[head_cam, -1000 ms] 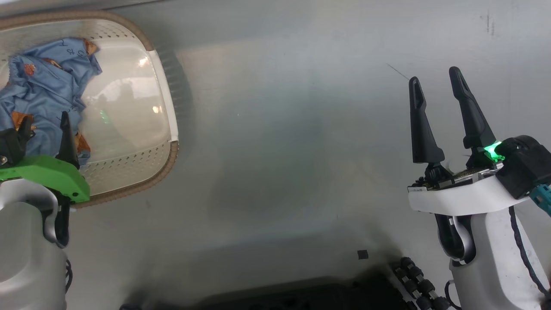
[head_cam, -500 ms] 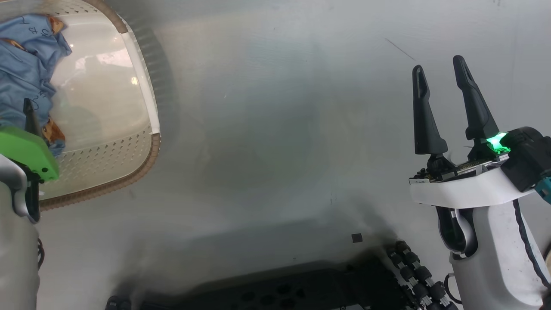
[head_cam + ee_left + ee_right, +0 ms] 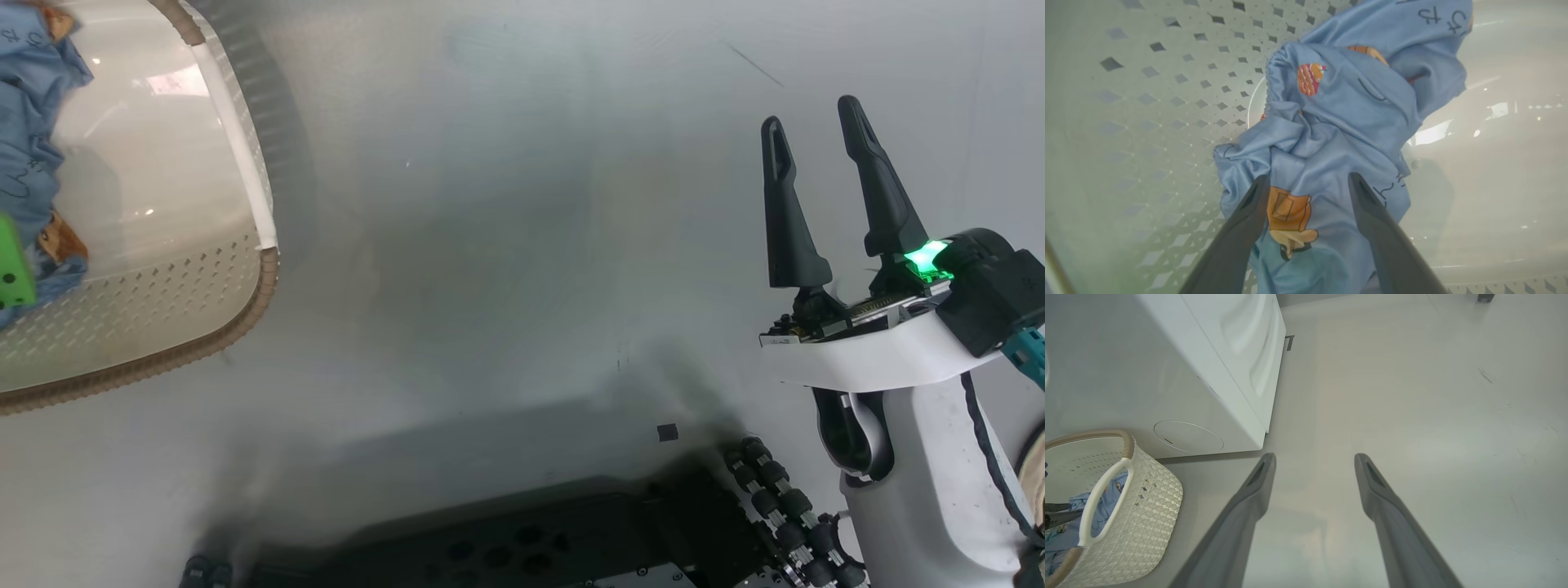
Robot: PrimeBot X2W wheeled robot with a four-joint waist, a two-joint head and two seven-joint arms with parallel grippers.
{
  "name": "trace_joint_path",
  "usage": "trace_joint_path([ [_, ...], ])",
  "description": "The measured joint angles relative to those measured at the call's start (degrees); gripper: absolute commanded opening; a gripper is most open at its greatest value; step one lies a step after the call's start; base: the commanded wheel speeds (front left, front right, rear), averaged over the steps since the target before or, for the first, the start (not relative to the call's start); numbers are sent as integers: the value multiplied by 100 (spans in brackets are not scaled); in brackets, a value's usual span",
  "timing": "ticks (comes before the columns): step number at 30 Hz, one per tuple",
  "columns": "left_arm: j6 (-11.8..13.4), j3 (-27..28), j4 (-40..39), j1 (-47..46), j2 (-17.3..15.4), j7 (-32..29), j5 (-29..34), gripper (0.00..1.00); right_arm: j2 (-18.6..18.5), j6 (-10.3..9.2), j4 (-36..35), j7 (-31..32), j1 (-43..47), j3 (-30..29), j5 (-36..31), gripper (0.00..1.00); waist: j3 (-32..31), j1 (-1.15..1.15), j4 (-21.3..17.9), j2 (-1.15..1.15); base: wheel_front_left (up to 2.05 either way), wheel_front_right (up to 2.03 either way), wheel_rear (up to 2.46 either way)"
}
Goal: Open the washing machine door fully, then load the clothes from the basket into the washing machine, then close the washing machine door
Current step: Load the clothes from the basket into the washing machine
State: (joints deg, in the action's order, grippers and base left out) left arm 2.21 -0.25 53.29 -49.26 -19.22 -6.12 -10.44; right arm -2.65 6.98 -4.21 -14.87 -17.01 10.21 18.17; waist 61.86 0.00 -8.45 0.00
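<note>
head view panned, washing machine (image 3: 1126, 375) beside basket (image 3: 1155, 510)

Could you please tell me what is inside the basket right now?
The clothes, a crumpled blue printed bundle, lie in the basket, with the open left tool over them. Whatever lies beneath is covered.

Grey floor (image 3: 506, 245), basket (image 3: 163, 278) + washing machine (image 3: 1147, 367) on it
</note>
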Motion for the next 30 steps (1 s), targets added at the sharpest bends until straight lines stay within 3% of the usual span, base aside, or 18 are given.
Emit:
trace_joint_path([
  [6,-29,-286,375,-271,-192,-386,326,100,0,0,-1,0,-116,120,96,100,138,0,-92,0,0,0,0],
  [19,-76,-506,853,-748,-204,-599,553,100,0,0,58,0,-133,162,209,100,262,0,-241,0,0,0,0],
  [20,-76,-486,891,-764,-199,-598,546,87,0,-1,59,0,-133,162,221,100,268,0,-248,0,0,0,0],
  [21,-77,-466,922,-775,-192,-598,533,49,0,-1,62,0,-133,160,236,100,274,0,-255,0,0,0,0],
  [23,-83,-444,970,-795,-182,-598,514,0,1,-3,66,0,-133,160,249,100,285,0,-266,0,0,0,0],
  [30,-85,-424,1047,-826,-158,-319,480,0,1,-5,78,0,-160,160,294,100,295,0,-287,0,0,0,0],
])
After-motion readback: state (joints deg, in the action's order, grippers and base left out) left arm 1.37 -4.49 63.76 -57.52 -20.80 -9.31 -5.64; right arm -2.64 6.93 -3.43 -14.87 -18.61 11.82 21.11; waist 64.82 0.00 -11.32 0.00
